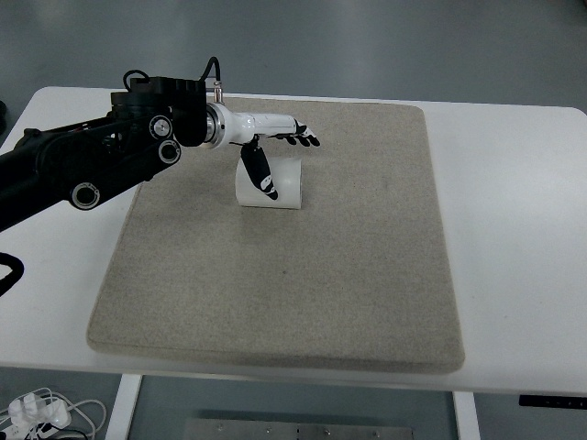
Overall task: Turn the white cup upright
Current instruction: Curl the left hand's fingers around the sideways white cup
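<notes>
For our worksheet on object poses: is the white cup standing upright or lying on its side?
Cannot tell for certain: the white cup shows only a plain white side on the beige mat, no visible opening, with the left hand over it.

Left hand over the white cup, blocking it from above, mat open on cup's other sides

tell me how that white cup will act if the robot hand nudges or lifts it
The white cup looks to be lying on its side on the mat, so it may roll if nudged. It looks stiff and probably light. Its smooth wall could slip under the left robot hand, whose thumb hangs over it.
</notes>
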You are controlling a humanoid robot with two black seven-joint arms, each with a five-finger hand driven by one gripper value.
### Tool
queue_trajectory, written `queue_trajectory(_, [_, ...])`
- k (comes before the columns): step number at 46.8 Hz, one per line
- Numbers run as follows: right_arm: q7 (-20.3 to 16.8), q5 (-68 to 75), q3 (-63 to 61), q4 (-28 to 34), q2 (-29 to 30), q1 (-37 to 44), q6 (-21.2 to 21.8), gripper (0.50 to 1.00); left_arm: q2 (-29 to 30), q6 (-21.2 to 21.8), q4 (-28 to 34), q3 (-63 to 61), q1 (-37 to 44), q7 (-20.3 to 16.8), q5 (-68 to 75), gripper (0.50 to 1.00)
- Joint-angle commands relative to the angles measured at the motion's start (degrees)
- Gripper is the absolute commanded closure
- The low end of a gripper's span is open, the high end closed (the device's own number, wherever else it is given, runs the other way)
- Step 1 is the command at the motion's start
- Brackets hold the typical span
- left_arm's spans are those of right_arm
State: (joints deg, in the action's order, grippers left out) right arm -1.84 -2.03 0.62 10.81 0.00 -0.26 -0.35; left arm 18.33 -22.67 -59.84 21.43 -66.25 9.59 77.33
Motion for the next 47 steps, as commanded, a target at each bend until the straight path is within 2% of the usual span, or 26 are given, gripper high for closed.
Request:
queue_trajectory(1, [0.00,0.01,0.00,0.00,0.00,-0.01,0.00,0.548,-0.13,-0.01,0.95,-1.03,-0.46,0.17,0.27,0.529])
queue_trajectory(25, [0.00,0.01,0.00,0.00,0.00,-0.01,0.00,0.548,-1.89,-0.36,3.59,-3.32,-1.08,0.26,0.36,0.521])
queue_trajectory(37, [0.00,0.01,0.00,0.00,0.00,-0.01,0.00,0.548,-2.68,-0.54,4.82,-4.81,-1.08,0.26,0.36,0.606])
queue_trajectory(47, [0.00,0.01,0.00,0.00,0.00,-0.01,0.00,0.548,-3.03,-0.62,5.17,-4.82,-1.16,0.26,1.94,0.716])
